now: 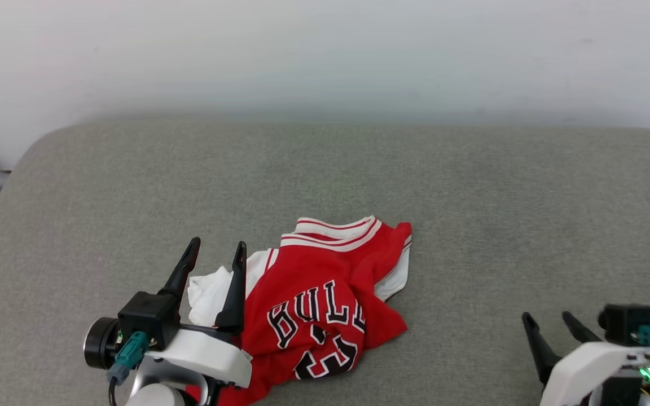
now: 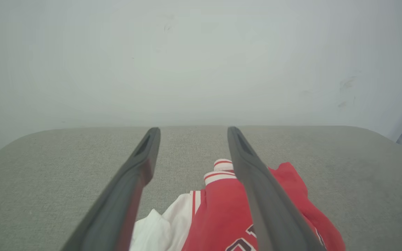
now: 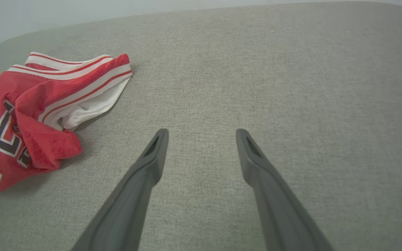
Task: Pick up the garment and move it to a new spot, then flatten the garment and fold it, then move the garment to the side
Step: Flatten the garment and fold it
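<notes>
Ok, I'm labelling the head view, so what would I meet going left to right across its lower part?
Left claw, shirt, right claw.

Left end effector (image 1: 218, 243) over crumpled garment (image 1: 325, 293) on grey fabric (image 1: 471, 197)

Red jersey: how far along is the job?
Possibly done: the garment lies unheld on the grey cushion, so the first move may be over. In hand: the open left gripper hovers by its white sleeve; the right gripper is open, apart. Left: it is crumpled, so flattening, folding, moving aside.
</notes>
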You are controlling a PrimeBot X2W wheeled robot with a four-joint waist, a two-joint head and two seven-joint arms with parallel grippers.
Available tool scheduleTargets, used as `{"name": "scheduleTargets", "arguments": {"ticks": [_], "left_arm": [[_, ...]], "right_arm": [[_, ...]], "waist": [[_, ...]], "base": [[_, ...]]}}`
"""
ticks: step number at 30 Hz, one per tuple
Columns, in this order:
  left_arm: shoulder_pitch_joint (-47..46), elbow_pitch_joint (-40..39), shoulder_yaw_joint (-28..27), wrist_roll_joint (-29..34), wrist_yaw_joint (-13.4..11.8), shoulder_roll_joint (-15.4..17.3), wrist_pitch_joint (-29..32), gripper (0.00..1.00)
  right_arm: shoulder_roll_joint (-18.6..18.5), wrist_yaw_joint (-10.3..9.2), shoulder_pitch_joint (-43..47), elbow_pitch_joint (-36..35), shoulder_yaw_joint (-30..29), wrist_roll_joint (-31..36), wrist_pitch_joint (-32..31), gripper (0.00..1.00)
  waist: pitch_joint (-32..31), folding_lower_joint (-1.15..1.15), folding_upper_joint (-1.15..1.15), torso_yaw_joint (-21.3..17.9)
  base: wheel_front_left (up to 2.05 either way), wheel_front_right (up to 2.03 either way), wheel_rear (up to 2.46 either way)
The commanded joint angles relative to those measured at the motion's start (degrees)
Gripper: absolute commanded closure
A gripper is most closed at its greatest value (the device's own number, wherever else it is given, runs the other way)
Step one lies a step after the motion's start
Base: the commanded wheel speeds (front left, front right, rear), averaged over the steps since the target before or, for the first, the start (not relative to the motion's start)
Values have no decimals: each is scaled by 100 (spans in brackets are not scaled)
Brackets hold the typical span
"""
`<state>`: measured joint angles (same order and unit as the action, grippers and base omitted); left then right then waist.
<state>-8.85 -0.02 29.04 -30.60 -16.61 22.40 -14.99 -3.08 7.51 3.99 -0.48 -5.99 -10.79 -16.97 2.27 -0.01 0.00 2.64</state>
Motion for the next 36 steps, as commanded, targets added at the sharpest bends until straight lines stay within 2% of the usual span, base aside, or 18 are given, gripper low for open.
{"name": "scheduleTargets", "arguments": {"ticks": [1, 12, 18, 23, 26, 27, 28, 29, 36], "left_arm": [[-8, -73, -40, 78, 40, -27, -25, 0], [-293, -218, -157, 335, 233, -311, -26, 0], [-441, -153, -294, 482, 390, -488, -21, 0], [-462, -62, -371, 577, 523, -667, -21, 0], [-428, 12, -444, 623, 595, -777, -22, 0], [-399, 38, -470, 628, 612, -796, -22, 0], [-377, 60, -495, 637, 634, -820, -21, 0], [-361, 72, -522, 658, 645, -841, -22, 0], [-258, 182, -697, 731, 726, -865, -21, 0]], "right_arm": [[-103, -4, -215, 160, 92, -73, -173, 0], [-682, -4, -1894, 1314, 1417, -775, -1313, 0], [-757, -4, -2790, 1976, 2127, -1024, -1890, 0], [-814, -4, -3100, 2629, 2546, -1216, -2289, 0], [-856, -3, -2965, 3076, 2827, -1418, -2793, 0], [-852, -1, -2913, 3147, 2891, -1498, -2902, 52], [-869, -1, -2893, 3181, 2958, -1559, -2974, 82], [-887, -1, -2901, 3176, 2979, -1617, -2974, 100], [-1009, -4, -3198, 2763, 2832, -1650, -2457, 100]], "waist": [[127, 1, 0, 127], [723, 1, 0, 649], [1019, 1, 0, 878], [1177, 1, 0, 1018], [1215, 1, 0, 1050], [1219, 1, 0, 1050], [1219, 1, 0, 1045], [1218, 1, 0, 1033], [1057, 1, 0, 815]], "base": [[0, 0, 0], [0, 0, 0], [0, 0, 0], [0, 0, 0], [0, 0, 0], [0, 0, 0], [0, 0, 0], [0, 0, 0], [0, 0, 0]]}}
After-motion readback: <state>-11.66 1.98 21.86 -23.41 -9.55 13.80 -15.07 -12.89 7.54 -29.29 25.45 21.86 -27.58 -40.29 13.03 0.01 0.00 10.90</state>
